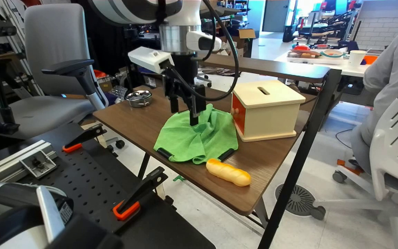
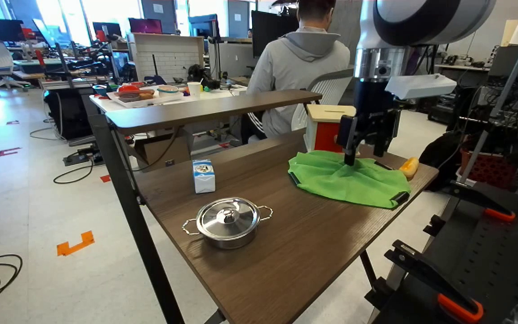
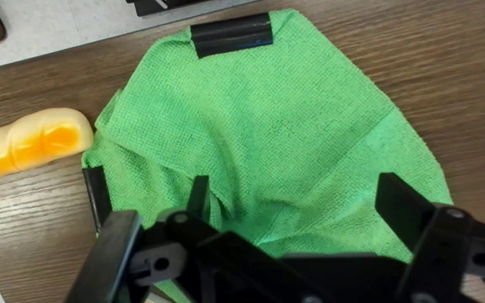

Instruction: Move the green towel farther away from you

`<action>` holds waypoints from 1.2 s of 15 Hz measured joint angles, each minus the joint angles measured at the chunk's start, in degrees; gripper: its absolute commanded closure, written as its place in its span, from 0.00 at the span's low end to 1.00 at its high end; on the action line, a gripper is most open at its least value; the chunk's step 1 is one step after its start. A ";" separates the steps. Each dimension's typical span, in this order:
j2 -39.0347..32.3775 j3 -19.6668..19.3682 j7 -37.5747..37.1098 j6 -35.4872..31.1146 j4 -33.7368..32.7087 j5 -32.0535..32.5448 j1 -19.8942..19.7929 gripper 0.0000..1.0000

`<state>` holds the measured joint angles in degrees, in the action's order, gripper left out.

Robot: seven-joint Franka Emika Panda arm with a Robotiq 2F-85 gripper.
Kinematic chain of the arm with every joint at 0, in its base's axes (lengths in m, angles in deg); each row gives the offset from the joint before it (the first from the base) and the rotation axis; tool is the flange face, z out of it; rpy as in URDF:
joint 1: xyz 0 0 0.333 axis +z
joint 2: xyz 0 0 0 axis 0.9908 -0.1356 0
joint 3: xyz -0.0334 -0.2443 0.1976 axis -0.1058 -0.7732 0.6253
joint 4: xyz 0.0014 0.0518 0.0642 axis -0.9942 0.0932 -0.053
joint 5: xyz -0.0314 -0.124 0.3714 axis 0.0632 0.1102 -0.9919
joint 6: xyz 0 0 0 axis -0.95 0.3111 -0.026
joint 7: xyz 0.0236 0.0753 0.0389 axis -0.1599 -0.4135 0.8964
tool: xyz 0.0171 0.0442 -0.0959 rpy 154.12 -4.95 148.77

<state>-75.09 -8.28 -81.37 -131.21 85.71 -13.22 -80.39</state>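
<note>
Black-and-white arm (image 2: 421, 22), silver collar (image 1: 173, 38), black tool (image 1: 184, 115)

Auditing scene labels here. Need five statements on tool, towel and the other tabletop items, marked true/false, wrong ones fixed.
1. The tool is open over the green towel. True.
2. The toy bread lies on top of the towel. False: it lies beside it, on the table.
3. The metal pot is uncovered. False: its lid is on.
4. The wooden box has a slot in its top. True.
5. Black strips show along the towel's edge. True.
</note>
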 measured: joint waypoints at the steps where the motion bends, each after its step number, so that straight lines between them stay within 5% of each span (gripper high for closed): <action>1: -1.05 -0.34 -1.44 -0.01 -0.75 0.99 0.15 0.00; 18: -10.25 -1.82 -7.89 -7.64 -4.20 3.00 1.48 0.00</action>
<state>-85.34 -10.10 -89.26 -138.85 81.51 -10.22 -78.91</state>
